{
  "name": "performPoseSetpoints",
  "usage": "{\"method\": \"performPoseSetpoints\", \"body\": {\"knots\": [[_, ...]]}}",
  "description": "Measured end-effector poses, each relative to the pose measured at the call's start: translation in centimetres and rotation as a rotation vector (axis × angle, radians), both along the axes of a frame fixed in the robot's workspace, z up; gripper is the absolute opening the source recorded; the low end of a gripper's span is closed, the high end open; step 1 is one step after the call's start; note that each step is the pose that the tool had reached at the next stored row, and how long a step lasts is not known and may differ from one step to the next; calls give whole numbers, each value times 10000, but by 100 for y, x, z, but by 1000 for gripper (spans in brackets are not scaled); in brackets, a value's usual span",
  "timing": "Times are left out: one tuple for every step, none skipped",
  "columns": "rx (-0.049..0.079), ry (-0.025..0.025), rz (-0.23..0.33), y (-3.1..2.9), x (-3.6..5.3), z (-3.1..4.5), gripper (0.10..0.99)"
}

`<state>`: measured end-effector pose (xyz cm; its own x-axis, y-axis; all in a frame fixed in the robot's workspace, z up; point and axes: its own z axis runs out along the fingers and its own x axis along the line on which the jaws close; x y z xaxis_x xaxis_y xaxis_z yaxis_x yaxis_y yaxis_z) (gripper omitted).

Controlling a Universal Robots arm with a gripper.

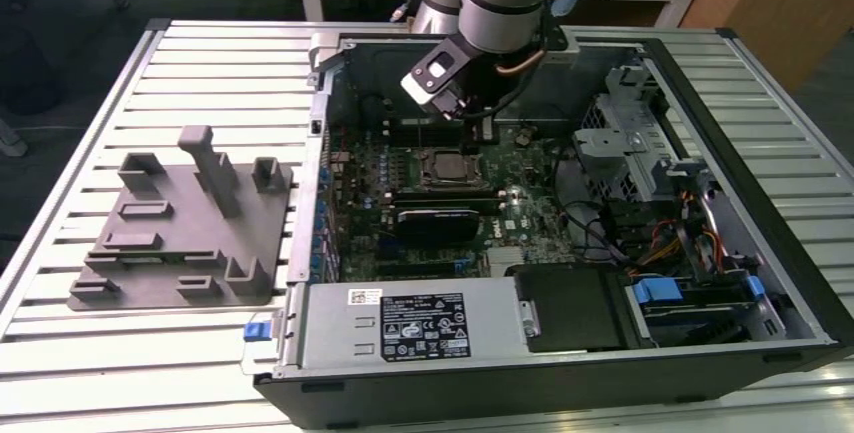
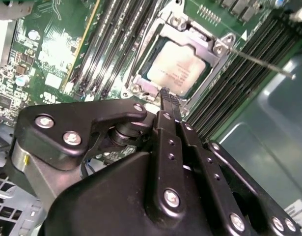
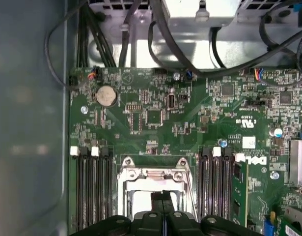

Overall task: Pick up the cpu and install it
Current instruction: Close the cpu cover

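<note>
A: What does the exterior view give?
B: The arm reaches down into an open computer case [image 1: 561, 381], with the gripper [image 1: 486, 131] low over the green motherboard [image 1: 534, 168]. The cpu [image 1: 445, 165] lies in its socket near the board's middle, close to the gripper. A grey tray [image 1: 187, 223] sits on the slatted table [image 1: 147, 63] at the exterior view's left, well apart from the case.
A: And the second wrist view?
B: The fingers [image 2: 170, 105] are pressed together with nothing between them. Their tips hang at the edge of the socket frame [image 2: 217, 48], and the cpu's silver top lies flat inside it. Whether the tips touch anything, I cannot tell. A thin metal lever [image 2: 263, 63] juts out beside the frame.
A: The first wrist view?
B: The closed tips sit over the socket, with memory slots [image 3: 89, 187] on both sides. A coin battery [image 3: 105, 96] lies elsewhere on the board, apart from the socket.
</note>
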<state>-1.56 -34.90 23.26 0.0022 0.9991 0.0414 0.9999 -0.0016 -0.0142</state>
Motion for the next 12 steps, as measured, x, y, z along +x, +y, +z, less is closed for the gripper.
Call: {"method": "performPoseSetpoints", "body": {"knots": [[0, 0, 43, -1, -18, -4, 106], [0, 0, 83, -2, -40, -10, 106], [0, 0, 118, -3, -60, -15, 106], [0, 0, 156, -4, -80, -20, 106], [-1, 0, 192, -5, -98, -25, 106], [1, -1, 227, -6, -118, -32, 106], [1, -1, 270, -6, -136, -39, 106], [0, -1, 321, -6, -149, -46, 106], [0, 0, 386, -6, -159, -53, 106], [0, 0, 485, -6, -165, -58, 106], [-5, 0, 612, -6, -166, -60, 106], [-10, 1, 769, -6, -167, -61, 106]]}}
